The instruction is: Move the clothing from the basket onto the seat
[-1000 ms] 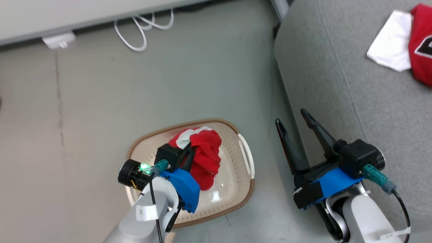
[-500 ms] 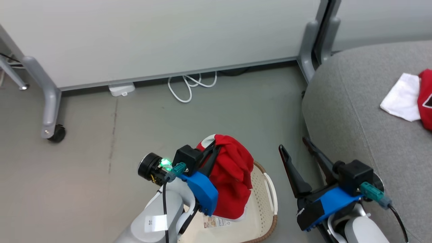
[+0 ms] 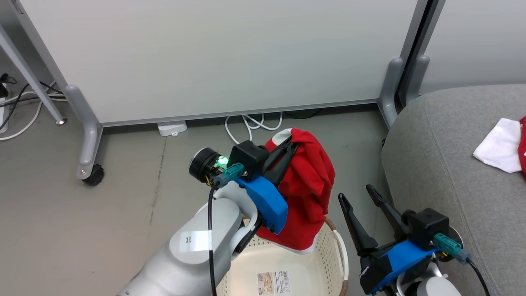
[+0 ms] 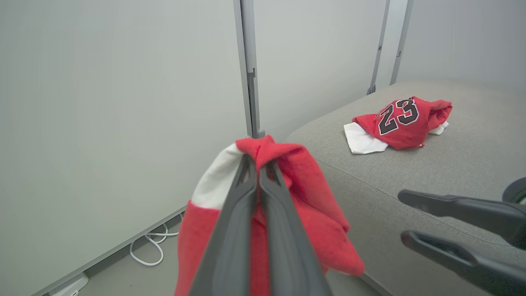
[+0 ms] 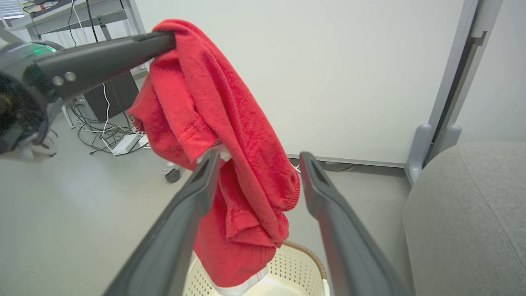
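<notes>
The red garment (image 3: 308,185) has been lifted out of the basket (image 3: 331,250) and is pinched in the fully closed left gripper (image 3: 289,144), its hem hanging just over the rim, with the right gripper (image 3: 356,193) spread wide and empty beside it. Beyond, a jersey (image 4: 400,121) and white cloth (image 3: 499,144) are already laid on the seat (image 3: 452,164). Only a fold appears to be caught, so the garment could be shaken loose in the swing across, or its tail snagged on the rim or the open fingers (image 3: 354,224).
</notes>
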### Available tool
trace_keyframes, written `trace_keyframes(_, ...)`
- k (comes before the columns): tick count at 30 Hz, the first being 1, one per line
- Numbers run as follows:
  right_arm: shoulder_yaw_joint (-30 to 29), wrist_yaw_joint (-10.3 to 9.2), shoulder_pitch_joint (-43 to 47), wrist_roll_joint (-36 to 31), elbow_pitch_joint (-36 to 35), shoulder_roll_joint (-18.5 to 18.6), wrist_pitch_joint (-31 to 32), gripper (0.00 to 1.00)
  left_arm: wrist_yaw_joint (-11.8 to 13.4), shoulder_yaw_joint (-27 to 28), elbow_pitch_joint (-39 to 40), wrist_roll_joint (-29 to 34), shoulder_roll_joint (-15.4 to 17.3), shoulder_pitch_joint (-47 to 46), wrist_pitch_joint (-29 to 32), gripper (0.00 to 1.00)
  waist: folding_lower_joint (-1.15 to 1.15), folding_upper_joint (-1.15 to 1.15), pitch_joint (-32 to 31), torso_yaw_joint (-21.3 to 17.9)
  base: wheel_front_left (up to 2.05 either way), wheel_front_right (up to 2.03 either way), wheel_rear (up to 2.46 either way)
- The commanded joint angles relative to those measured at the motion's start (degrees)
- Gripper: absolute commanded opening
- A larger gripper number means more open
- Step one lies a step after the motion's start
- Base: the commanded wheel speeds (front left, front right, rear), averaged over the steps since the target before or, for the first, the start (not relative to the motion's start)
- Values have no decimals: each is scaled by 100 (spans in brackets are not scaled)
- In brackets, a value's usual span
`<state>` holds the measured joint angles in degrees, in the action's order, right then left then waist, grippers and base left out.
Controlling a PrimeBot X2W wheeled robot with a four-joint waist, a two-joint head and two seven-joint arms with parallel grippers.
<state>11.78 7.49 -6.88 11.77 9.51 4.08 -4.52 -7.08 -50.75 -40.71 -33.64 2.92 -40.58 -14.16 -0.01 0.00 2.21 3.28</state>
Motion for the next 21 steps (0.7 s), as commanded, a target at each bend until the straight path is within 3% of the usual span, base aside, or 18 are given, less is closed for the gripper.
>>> trace_keyframes(1,10,1,59,32,11,-12,4,100,-12,-45,25,-61,-2,-108,29,0,1,0,-32,14,0,0,0)
trace_keyframes(21,88,1,40,39,147,-47,33,100,176,-771,-127,-846,-4,-614,5,0,1,0,-59,-72,0,0,0)
